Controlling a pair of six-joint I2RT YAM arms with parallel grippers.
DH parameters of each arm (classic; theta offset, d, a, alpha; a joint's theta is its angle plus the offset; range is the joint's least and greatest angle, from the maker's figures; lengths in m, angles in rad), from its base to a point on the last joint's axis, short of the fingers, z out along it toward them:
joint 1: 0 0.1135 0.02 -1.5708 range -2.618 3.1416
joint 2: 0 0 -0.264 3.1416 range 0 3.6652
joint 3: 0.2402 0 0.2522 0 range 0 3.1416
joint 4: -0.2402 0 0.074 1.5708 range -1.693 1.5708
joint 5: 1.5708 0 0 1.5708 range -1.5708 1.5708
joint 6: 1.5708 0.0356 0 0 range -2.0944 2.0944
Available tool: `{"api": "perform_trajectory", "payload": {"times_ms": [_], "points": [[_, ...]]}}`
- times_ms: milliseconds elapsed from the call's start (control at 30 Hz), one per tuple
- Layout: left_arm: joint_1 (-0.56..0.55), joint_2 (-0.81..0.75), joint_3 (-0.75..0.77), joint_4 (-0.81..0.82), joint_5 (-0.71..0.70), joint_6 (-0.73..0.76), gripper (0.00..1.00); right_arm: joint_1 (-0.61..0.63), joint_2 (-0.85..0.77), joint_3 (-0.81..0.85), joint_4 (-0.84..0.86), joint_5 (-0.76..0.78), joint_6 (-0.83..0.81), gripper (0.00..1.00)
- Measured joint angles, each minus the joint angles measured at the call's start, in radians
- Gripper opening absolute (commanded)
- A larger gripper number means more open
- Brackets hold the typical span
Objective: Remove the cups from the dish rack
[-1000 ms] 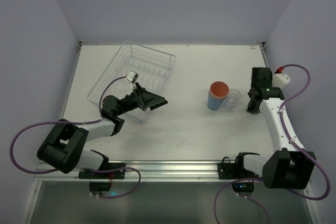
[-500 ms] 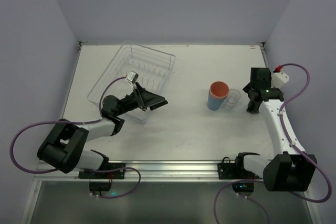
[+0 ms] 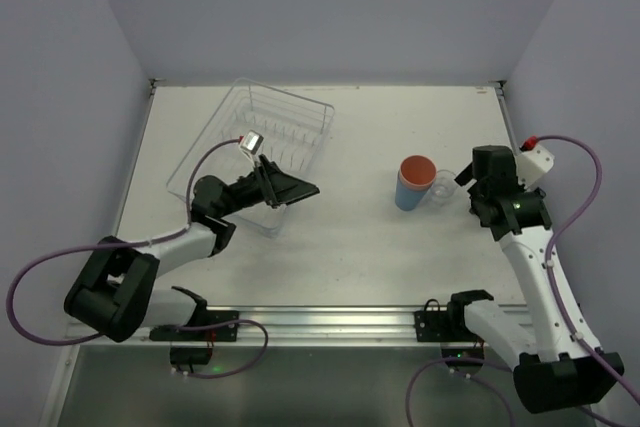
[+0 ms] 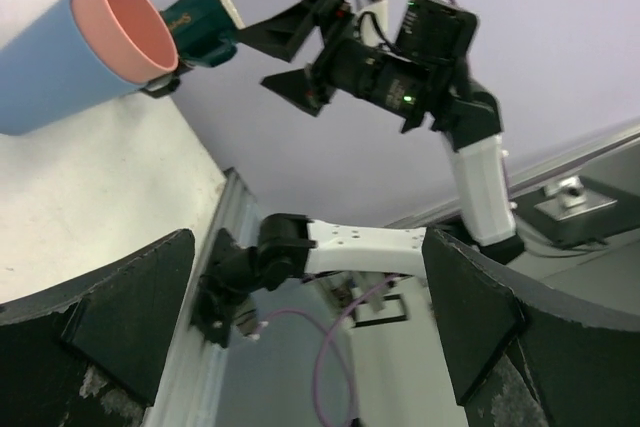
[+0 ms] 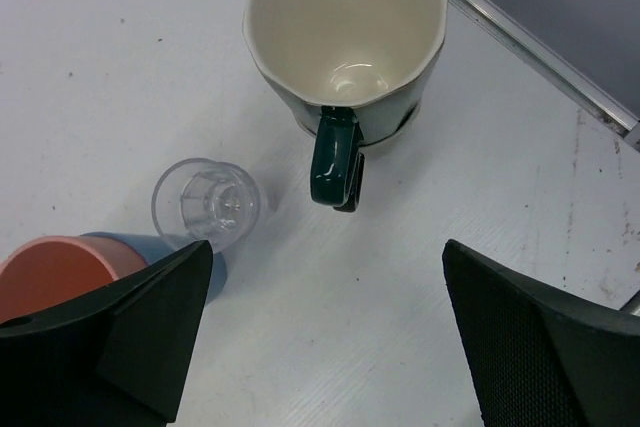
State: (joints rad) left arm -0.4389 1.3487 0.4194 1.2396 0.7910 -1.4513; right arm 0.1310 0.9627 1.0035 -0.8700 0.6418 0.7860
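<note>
Pale walls close in a matte white table (image 3: 350, 257), scuffed and speckled in the right wrist view. On its far-left part sits the dish rack (image 3: 225, 142), a see-through plastic tray with rows of thin prongs; no cup shows in it, though a clear glass there would be hard to spot. The left gripper (image 3: 292, 191) hovers over the rack's near corner, fingers spread wide with nothing between them. The right gripper (image 5: 328, 247) is likewise wide apart and empty, above the unloaded cups at centre-right. Those stand close together: a smooth salmon-pink tumbler (image 3: 416, 168) nested inside a light-blue tumbler (image 3: 405, 197), then a glossy dark teal mug (image 5: 345, 37) with a cream interior, its loop handle pointing toward the gripper, and the smallest, a short clear glass (image 5: 207, 202) just beside the tumblers. The likeliest mishap, I judge, is a low sideways move by the right arm: a finger could catch the mug's handle or clip the light glass, tipping it or knocking it into the tumblers. On the left, a finger snagging a prong could drag the light rack across the slick table
</note>
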Motion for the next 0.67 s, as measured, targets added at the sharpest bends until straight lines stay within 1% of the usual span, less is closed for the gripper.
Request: {"api": "perform_trajectory", "payload": {"times_ms": [67, 167, 233, 300, 433, 667], "points": [[0.000, -0.054, 0.031, -0.100, -0.003, 0.072, 1.00, 0.014, -0.055, -0.003, -0.020, 0.000, -0.001, 0.99], [-0.002, -0.155, 0.101, -0.313, -0.033, 0.212, 1.00, 0.034, -0.139, -0.024, -0.037, -0.026, -0.007, 0.99], [-0.006, -0.216, 0.155, -0.457, -0.071, 0.309, 1.00, 0.044, -0.187, -0.046, -0.039, -0.068, -0.014, 0.99], [-0.009, -0.261, 0.189, -0.567, -0.107, 0.391, 1.00, 0.057, -0.228, -0.076, -0.037, -0.131, -0.021, 0.99], [-0.016, -0.301, 0.194, -0.717, -0.152, 0.483, 1.00, 0.101, -0.274, -0.146, -0.019, -0.266, -0.024, 0.99], [-0.021, -0.357, 0.161, -0.872, -0.201, 0.540, 1.00, 0.110, -0.394, -0.245, 0.076, -0.488, -0.028, 0.99]]}}
